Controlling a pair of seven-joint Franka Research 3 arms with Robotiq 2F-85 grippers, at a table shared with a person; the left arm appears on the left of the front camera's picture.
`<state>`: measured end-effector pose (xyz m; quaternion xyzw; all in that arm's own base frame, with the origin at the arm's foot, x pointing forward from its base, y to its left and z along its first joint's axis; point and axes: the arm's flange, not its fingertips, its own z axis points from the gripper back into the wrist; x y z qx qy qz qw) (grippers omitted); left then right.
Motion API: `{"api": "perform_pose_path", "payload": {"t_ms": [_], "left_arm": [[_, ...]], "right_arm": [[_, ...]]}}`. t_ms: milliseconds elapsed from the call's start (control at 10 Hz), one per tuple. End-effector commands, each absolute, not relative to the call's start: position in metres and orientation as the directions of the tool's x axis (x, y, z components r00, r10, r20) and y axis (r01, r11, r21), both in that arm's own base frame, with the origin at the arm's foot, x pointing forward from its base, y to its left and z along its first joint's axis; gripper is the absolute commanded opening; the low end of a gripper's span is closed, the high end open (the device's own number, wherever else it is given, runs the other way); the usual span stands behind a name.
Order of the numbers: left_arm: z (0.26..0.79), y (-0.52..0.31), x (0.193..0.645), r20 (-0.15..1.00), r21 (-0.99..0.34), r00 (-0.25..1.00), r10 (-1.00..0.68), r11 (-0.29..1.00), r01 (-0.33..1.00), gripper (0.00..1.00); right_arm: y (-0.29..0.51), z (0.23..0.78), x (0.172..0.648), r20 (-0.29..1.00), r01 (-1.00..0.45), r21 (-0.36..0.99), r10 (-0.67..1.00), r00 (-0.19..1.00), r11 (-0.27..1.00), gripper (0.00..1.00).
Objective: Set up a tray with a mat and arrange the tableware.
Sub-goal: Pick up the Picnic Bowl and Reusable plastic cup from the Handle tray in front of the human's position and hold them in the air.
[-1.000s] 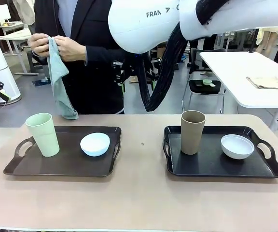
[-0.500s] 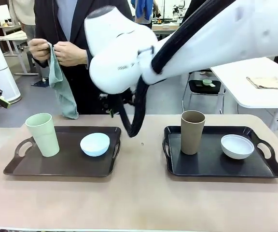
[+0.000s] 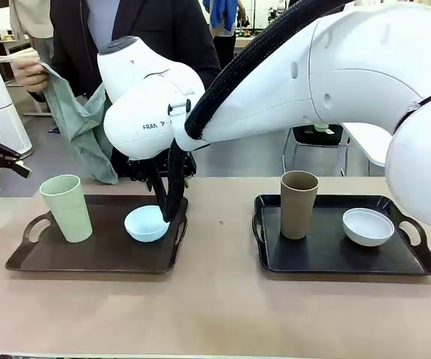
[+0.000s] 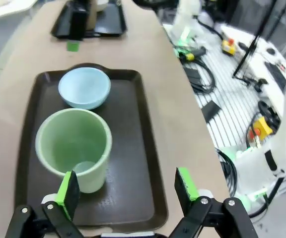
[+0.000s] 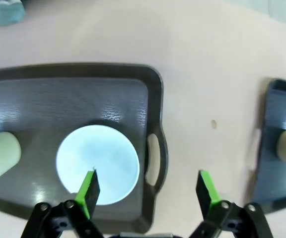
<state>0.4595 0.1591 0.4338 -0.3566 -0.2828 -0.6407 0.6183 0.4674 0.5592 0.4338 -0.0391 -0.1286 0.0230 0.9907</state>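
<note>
The right gripper (image 5: 147, 187) is wide open, holding nothing. The blue bowl (image 5: 97, 163) sits just below it, a bit to one side.

Our right arm (image 3: 290, 82) hangs across the blue bowl (image 3: 142, 224), closing the room above it. From the bowl, the green cup (image 3: 66, 208) stands at nine o'clock. We find bare table (image 3: 215, 307) open at three and six.

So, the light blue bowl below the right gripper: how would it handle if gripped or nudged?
The light blue bowl looks thin-walled and smooth, so probably light and slippery in a pinch. Low and wide, it seems unlikely to tip; a push would likely slide it across the tray.
</note>
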Motion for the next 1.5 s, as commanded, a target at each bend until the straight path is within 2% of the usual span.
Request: {"api": "perform_pose_path", "payload": {"t_ms": [0, 200, 300, 400, 700, 1000, 1400], "left_arm": [[0.441, 0.153, 0.461, 0.838, -0.032, 0.063, -0.542, 0.068, 0.997, 1.00], [0.440, 0.154, 0.465, 0.817, -0.008, 0.053, -0.574, 0.082, 0.997, 1.00], [0.420, 0.149, 0.476, 0.828, -0.059, 0.029, -0.560, -0.036, 0.998, 1.00], [0.442, 0.162, 0.472, 0.827, -0.020, 0.043, -0.560, 0.048, 0.999, 1.00], [0.442, 0.162, 0.472, 0.827, -0.020, 0.043, -0.560, 0.048, 0.999, 1.00], [0.418, 0.164, 0.486, 0.836, -0.046, 0.049, -0.547, 0.018, 0.999, 1.00], [0.377, 0.157, 0.506, 0.831, -0.105, 0.084, -0.550, -0.006, 0.994, 1.00]], "right_arm": [[0.555, 0.431, 0.466, 0.269, -0.072, -0.080, 0.091, 0.959, 0.994, 1.00], [0.559, 0.434, 0.467, 0.253, -0.036, -0.083, 0.056, 0.966, 0.996, 1.00], [0.559, 0.434, 0.467, 0.253, -0.036, -0.083, 0.056, 0.966, 0.996, 1.00], [0.559, 0.434, 0.467, 0.253, -0.036, -0.083, 0.056, 0.966, 0.996, 1.00], [0.559, 0.432, 0.468, 0.255, -0.040, -0.080, 0.060, 0.965, 0.996, 1.00], [0.578, 0.415, 0.469, 0.224, -0.114, -0.051, 0.123, 0.967, 0.992, 1.00], [0.582, 0.393, 0.475, 0.185, -0.121, -0.060, 0.130, 0.974, 0.991, 1.00]]}}
